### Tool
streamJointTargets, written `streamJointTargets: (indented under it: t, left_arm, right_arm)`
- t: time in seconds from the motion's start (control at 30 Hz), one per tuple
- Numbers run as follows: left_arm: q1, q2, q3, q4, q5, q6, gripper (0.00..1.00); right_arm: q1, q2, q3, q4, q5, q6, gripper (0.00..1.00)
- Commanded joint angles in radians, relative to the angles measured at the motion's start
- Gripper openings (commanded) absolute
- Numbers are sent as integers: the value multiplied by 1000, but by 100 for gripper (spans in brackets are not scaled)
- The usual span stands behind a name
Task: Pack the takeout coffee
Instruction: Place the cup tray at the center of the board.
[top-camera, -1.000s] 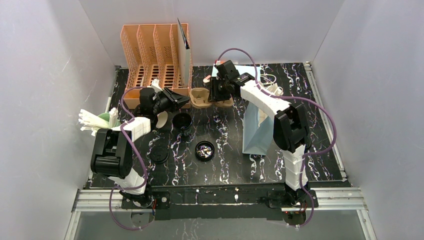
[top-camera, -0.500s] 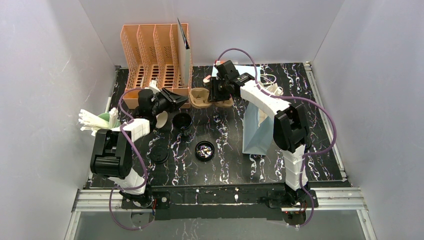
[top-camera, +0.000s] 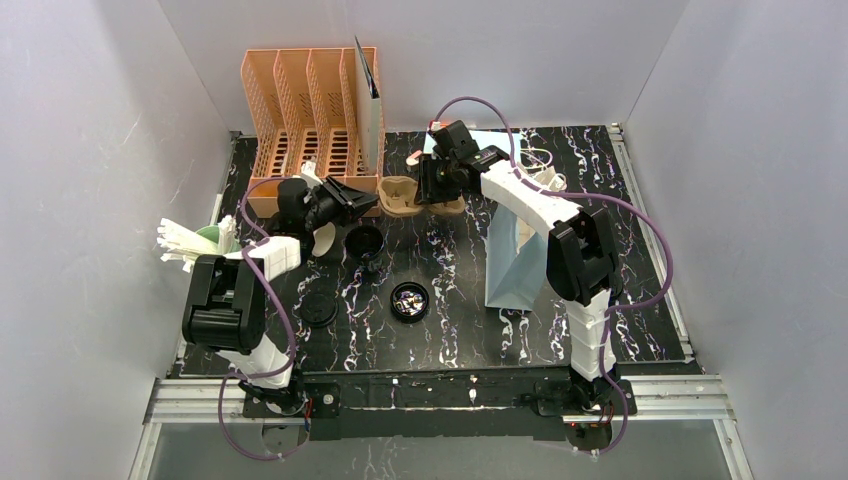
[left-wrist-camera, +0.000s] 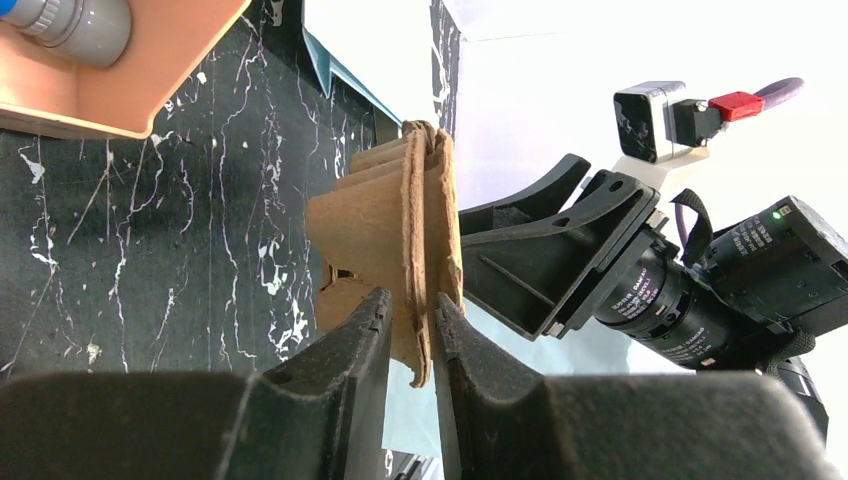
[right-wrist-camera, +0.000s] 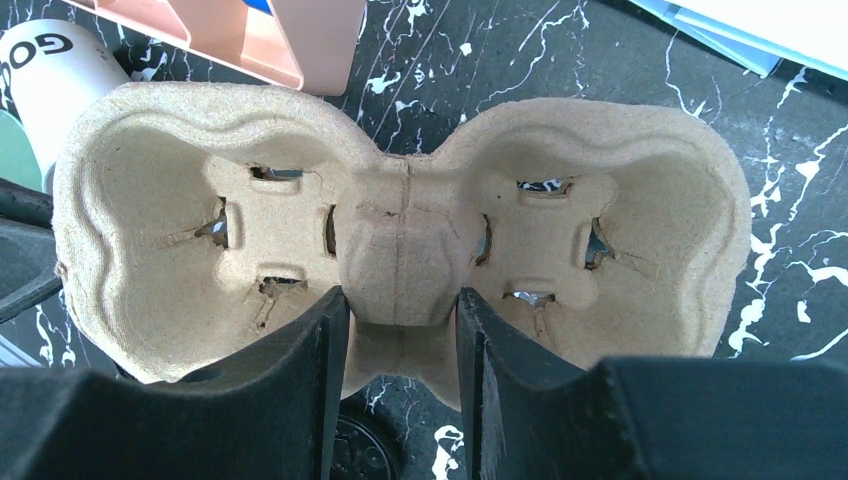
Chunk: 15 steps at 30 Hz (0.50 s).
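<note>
A brown pulp two-cup carrier is at the back centre, and both grippers hold it. My left gripper is shut on its left rim; the left wrist view shows the rim edge-on between the fingers. My right gripper is shut on the carrier's middle hump, with both wells empty. An open dark cup stands just in front of the left gripper. A black lid and another dark round cup or lid lie nearer the front.
A light-blue paper bag stands right of centre under the right arm. An orange slotted rack is at the back left. A white cup lies by the rack. White and green items sit at the left edge.
The left wrist has shifted very slightly toward the rack. Both grippers stay shut on the carrier, which has barely moved.
</note>
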Motion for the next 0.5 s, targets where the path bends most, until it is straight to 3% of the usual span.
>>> streamJointTargets:
  t: [0.0,0.3,0.47]
  left_arm:
    - [3,12,36,24,32,2,19]
    - [-11,69,66,25,45,10,18]
    - [-11,90,92,15,43,30,3]
  right_arm:
    - [-6,-47,6,45,-31,12,43]
    - [-6,-46,2,62,-60,9,43]
    - [-6,-40,10,56,-45,7,43]
